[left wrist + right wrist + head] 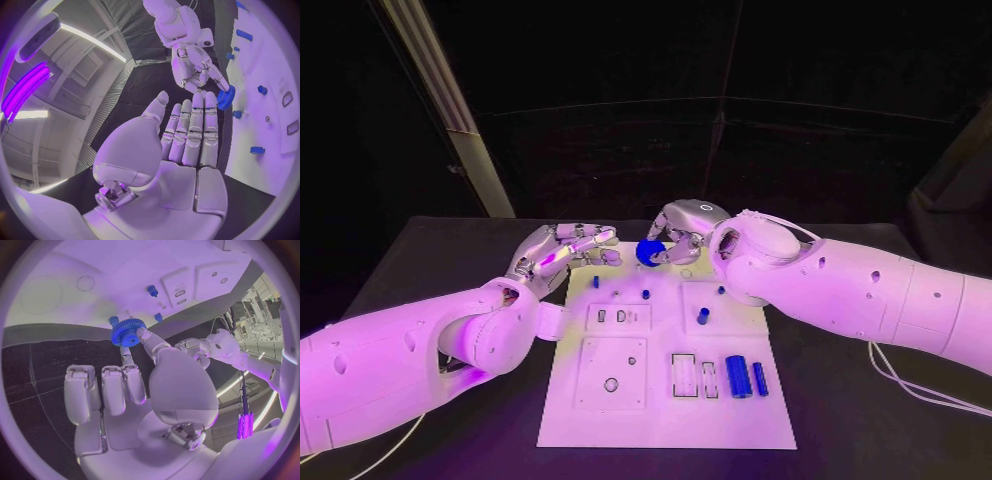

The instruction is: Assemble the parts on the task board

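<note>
Lying on the black surface (862,420), the white task board (668,410) runs away from the robot toward the far side. Nearest on it, at the right, two blue cylinders (738,375) lie side by side, a thick one and a thinner one just beside it, next to two narrow rectangular slots (684,373). Left of these is a raised square plate (612,372) with a small oval hole. Farther up the board, a short blue peg (704,316) stands right of the middle, and a smaller plate (617,316) with slots lies to its left, with small blue pegs (596,282) beyond it.

At the board's far end the two hands meet. The left hand (560,250) hovers over the board's far left corner, released, its fingers (194,130) stretched out straight and together with nothing between them. Just beside it, the right hand (678,235) holds a blue gear (649,253) pinched between its thumb and a fingertip; the toothed rim shows clearly in the right wrist view (127,332). The gear hangs above the far edge of the board, near its middle, close to the tips of the left hand's fingers; whether they touch it I cannot tell.
</note>
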